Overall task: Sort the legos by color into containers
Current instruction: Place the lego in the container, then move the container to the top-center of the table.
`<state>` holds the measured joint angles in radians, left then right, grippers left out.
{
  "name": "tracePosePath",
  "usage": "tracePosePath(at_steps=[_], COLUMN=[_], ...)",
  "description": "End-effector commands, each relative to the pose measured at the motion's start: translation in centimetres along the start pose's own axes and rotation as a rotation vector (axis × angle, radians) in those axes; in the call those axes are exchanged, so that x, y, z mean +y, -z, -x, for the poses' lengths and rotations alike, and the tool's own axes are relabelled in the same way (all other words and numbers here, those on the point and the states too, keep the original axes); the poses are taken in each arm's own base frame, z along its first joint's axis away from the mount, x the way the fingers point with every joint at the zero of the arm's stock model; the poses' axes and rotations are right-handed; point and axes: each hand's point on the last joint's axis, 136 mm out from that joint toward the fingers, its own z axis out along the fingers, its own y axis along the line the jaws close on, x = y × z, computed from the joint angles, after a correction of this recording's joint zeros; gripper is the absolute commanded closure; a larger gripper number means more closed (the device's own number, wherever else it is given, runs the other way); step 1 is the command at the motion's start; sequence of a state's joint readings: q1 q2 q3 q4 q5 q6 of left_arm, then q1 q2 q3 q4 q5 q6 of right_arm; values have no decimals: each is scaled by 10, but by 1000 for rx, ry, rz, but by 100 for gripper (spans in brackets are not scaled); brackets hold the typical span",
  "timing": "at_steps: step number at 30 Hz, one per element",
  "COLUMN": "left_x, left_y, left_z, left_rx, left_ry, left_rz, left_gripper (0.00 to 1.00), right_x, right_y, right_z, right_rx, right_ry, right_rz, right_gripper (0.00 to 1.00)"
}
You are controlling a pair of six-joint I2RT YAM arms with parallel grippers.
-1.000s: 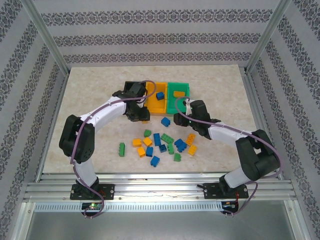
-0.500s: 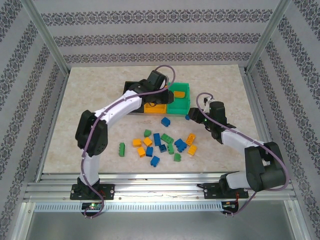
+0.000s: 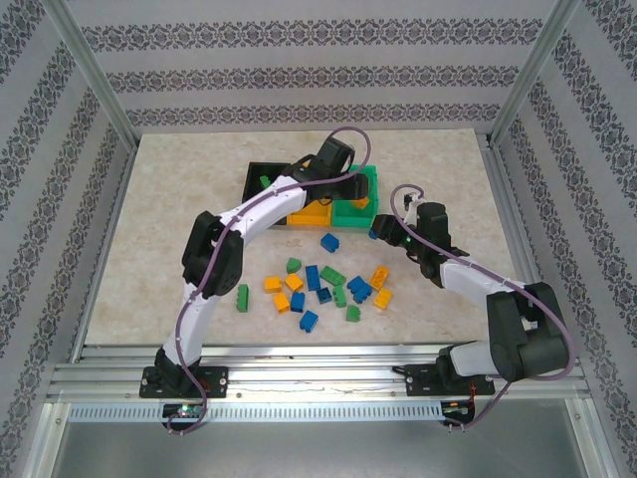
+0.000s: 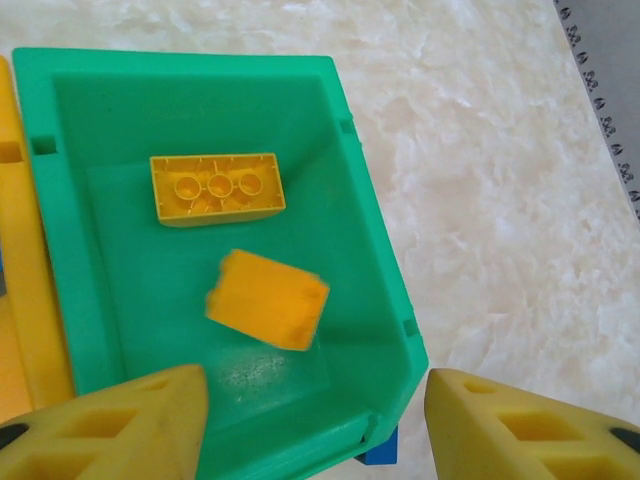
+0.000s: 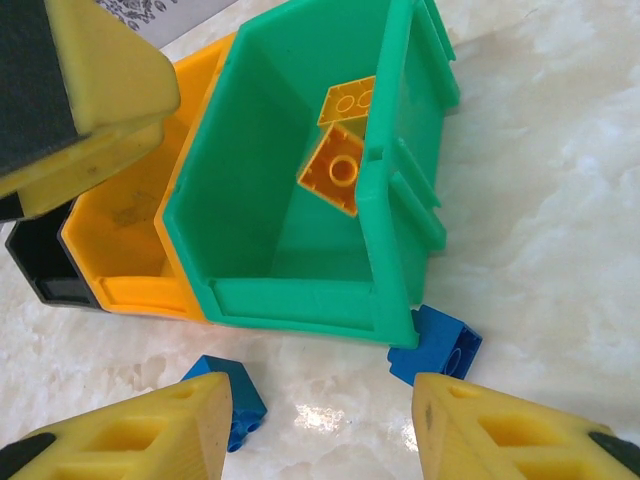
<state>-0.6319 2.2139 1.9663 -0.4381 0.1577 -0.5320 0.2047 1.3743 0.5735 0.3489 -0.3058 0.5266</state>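
The containers stand in a row: black bin, orange-yellow bin, green bin. My left gripper hangs open over the green bin. Below it a blurred orange brick is loose in the bin, beside a yellow brick lying studs-down. My right gripper is open and empty just in front of the green bin. A blue brick touches the bin's corner and another blue brick lies by the left finger. Several loose legos lie on the table.
A green brick lies in the black bin. One blue brick sits between the bins and the pile, and a green brick lies apart at the left. The left gripper's finger hangs over the orange-yellow bin.
My left arm swung from the orange-yellow bin to above the green bin, opened, and let an orange brick go. My right arm drew back to the right, then stayed still.
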Motion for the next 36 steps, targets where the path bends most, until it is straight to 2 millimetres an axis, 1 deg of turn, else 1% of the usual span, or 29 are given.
tracePosePath(at_steps=[1,2,5,9,12,15,16,21,26,29,31,34,36], left_x=[-15,-15,-7,9,23,33,33,39,39,37,35,33,34], left_y=[31,37,52,69,78,82,82,82,91,93,92,94,98], left_z=[7,6,-3,-12,-20,-24,-25,-34,-44,-49,-51,-54,-53], left_rx=[-80,-102,-164,-244,-312,-408,-429,-395,-433,-442,-415,-393,-391], left_ry=[-70,-71,-34,8,54,110,114,94,131,143,142,137,136], left_rz=[-6,-5,-18,-2,3,-27,-46,-34,-101,-144,-168,-186,-192], left_gripper=[41,41,41,40,40,41,40,40,40,40,39,39,39], right_x=[2,2,-5,-10,-13,-15,-16,-23,-15,-5,1,11,12], right_y=[-6,-8,-16,-27,-33,-37,-38,-43,-55,-67,-73,-75,-75], right_z=[1,0,-6,-15,-20,-22,-22,-23,-24,-23,-22,-19,-16], right_rx=[17,26,52,108,135,161,164,189,215,242,241,235,230], right_ry=[-29,-35,-55,-108,-127,-130,-126,-97,-67,-53,-17,24,36], right_rz=[24,26,9,15,16,12,7,-16,13,48,51,61,57], right_gripper=[49,49,48,49,49,49,49,48,49,49,49,49,49])
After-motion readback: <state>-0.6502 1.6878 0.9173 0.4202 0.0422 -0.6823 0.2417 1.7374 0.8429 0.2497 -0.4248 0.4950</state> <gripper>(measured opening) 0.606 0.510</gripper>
